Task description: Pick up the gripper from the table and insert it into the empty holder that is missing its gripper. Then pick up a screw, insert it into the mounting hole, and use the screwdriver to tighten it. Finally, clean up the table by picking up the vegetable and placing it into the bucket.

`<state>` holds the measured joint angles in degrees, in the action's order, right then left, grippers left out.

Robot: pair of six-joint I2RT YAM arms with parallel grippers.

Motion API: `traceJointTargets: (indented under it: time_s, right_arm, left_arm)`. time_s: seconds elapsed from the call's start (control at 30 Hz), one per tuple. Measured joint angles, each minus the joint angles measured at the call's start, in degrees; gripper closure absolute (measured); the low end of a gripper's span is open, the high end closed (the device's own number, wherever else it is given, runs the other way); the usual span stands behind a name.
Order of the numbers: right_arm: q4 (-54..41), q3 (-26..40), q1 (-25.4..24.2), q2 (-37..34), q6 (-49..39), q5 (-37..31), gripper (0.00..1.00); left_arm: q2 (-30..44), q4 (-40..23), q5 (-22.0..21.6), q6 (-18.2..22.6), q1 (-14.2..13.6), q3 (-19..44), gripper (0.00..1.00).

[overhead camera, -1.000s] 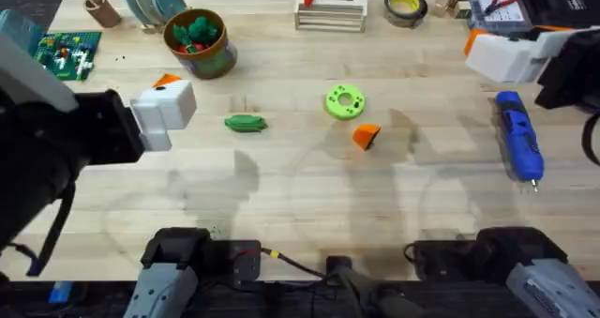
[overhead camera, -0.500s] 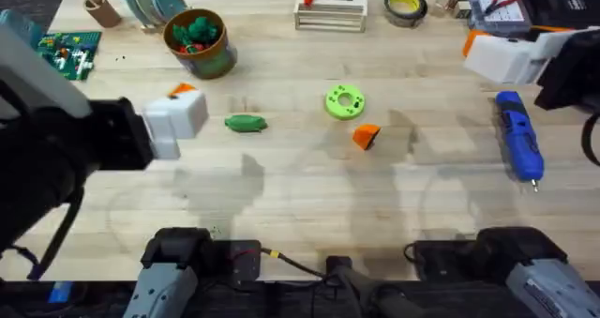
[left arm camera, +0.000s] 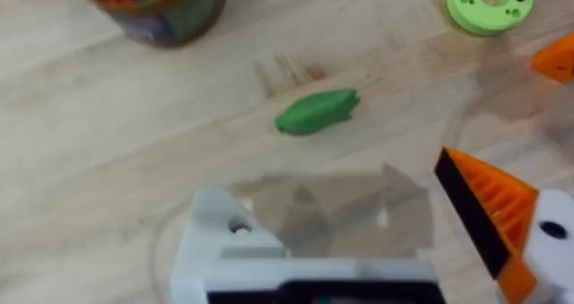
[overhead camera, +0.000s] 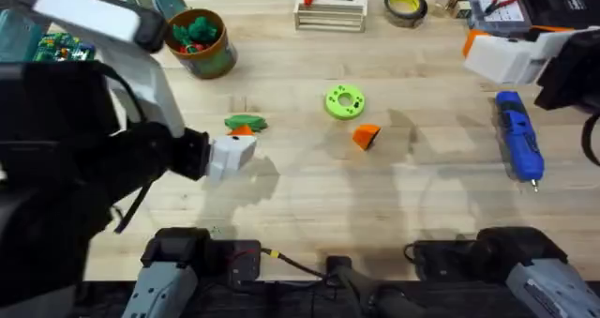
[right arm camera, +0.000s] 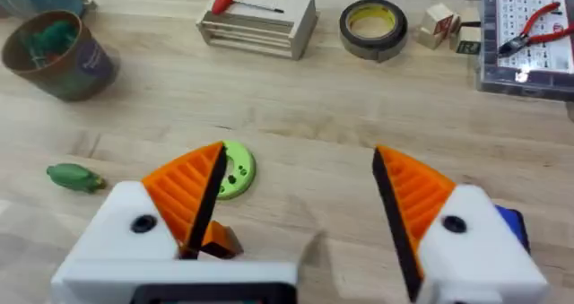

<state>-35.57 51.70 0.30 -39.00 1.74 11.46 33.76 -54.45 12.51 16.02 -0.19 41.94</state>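
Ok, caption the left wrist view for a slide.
Left gripper, one orange pad missing, above the green pod near the bucket.

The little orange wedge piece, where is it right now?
In the overhead view the orange wedge lies loose near the middle of the table, just below and right of the lime-green disc.

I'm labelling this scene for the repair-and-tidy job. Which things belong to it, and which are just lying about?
Job things:
- orange gripper
- holder missing its pad
- blue screwdriver
- green vegetable
- bucket

Lying about:
- lime-green disc
- tape roll
- wooden rack with red-handled tool
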Motion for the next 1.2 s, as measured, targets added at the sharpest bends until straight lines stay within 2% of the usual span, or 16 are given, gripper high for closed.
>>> traceJointTargets:
  time_s: [0.17, 0.3, 0.43, 0.6, 0.63, 0.7, 0.8, 0.83, 0.9, 0.93, 1.1, 1.13, 1.2]
  right_arm:
    - [0.0, 0.0, 0.0, 0.0, 0.0, 0.0, 0.01]
    - [0.0, 0.0, 0.0, 0.0, 0.0, 0.0, 0.01]
    - [0.0, 0.0, 0.0, 0.0, 0.0, 0.0, 0.01]
    - [0.0, 0.0, 0.0, 0.0, 0.0, 0.0, 0.01]
    - [0.0, 0.0, 0.0, 0.0, 0.0, 0.0, 0.01]
    - [0.0, 0.0, 0.0, 0.0, 0.0, 0.0, 0.01]
    - [-0.1, 0.0, 0.0, 0.0, 0.0, 0.0, 0.01]
    - [-0.3, 0.0, 0.0, 0.0, 0.0, 0.0, 0.01]
    - [-0.8, 0.0, 0.0, 0.0, 0.0, 0.0, 0.01]
    - [-1.0, 0.0, 0.0, 0.0, 0.0, 0.0, 0.01]
    - [-1.4, 0.0, 0.0, 0.0, 0.0, 0.0, 0.01]
    - [-1.4, 0.0, 0.0, 0.0, -0.1, 0.0, 0.01]
    - [-1.4, 0.0, 0.0, 0.0, -0.2, 0.0, 0.01]
  left_arm:
    - [0.1, 9.9, 1.1, 3.4, 0.0, -5.6, 0.007]
    - [2.3, 15.7, 1.4, 4.3, 0.0, -9.4, 0.007]
    - [6.5, 17.3, 1.4, 4.7, 0.0, -10.8, 0.007]
    - [11.7, 17.5, 1.4, 4.8, 0.0, -10.8, 0.104]
    - [12.7, 17.5, 1.4, 4.9, 0.0, -10.8, 0.144]
    - [14.5, 17.5, 1.4, 4.9, 0.0, -10.8, 0.377]
    - [16.7, 17.5, 1.4, 5.0, 0.0, -10.8, 0.863]
    - [17.1, 17.5, 1.4, 5.3, 0.0, -10.8, 0.96]
    - [17.3, 17.6, 1.7, 5.2, 0.0, -10.8, 0.988]
    - [17.3, 17.7, 2.0, 5.3, 0.0, -10.8, 0.935]
    - [16.5, 17.6, 5.5, 5.4, 0.0, -10.8, 0.14]
    - [16.0, 17.6, 6.3, 5.2, 0.0, -10.8, 0.046]
    - [14.3, 17.5, 7.9, 5.2, 0.0, -10.8, 0.01]
